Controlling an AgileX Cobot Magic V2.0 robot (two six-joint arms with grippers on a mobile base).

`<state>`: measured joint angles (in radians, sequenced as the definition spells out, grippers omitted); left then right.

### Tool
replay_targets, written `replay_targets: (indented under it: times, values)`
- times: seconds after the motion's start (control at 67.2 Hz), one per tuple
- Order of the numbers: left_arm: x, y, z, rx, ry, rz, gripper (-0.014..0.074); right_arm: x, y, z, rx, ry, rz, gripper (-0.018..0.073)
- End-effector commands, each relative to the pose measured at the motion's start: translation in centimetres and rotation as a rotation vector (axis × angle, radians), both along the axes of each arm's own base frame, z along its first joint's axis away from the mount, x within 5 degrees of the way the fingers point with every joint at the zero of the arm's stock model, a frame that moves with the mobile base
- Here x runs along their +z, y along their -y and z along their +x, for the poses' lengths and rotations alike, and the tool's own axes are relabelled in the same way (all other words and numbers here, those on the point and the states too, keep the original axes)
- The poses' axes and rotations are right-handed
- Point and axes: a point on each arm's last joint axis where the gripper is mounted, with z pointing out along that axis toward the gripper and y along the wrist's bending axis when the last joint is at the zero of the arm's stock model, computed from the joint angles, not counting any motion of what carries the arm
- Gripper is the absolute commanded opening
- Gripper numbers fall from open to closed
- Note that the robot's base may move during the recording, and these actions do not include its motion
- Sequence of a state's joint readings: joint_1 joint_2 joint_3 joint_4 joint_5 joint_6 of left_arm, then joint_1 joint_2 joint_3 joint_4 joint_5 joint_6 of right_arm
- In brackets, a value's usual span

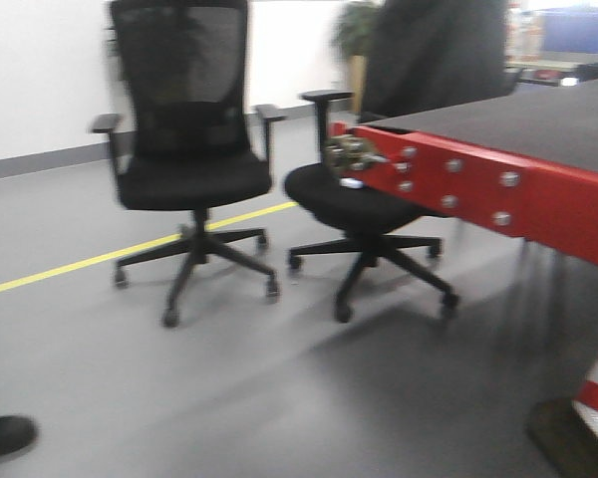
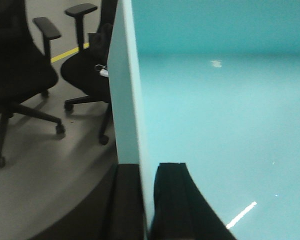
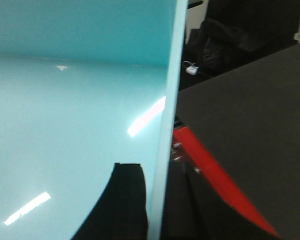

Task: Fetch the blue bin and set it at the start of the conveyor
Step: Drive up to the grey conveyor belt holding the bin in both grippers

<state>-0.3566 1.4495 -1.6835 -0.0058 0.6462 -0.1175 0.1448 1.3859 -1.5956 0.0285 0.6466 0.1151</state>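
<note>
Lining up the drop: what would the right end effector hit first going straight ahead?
The blue bin itself: the right end effector grips its side wall. Just outside, the red edge of the conveyor start looks next, depth unclear.

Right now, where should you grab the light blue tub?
Its thin side walls, coming over the rim from each side. The blue bin is wide and smooth, so the left gripper and right gripper each pinch a wall, one finger inside, one outside.

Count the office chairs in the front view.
2. One mesh-backed chair stands left by the yellow line; the other chair sits beside the red frame. More may be hidden.
</note>
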Motion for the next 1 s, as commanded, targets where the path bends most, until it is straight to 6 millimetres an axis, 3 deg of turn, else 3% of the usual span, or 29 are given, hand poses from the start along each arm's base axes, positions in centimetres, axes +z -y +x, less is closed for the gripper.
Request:
replay_targets:
  times: [0.0, 0.983]
  values:
    - [1.46, -0.25, -0.63, -0.003, 0.076, -0.025, -0.0111, 1.20, 0.19, -0.21, -0.001, 0.094, -0.008, -0.0143]
    - [1.46, -0.25, -0.63, -0.003, 0.076, -0.025, -0.0111, 1.25, 0.19, -0.20, -0.002, 0.100, -0.008, -0.0143]
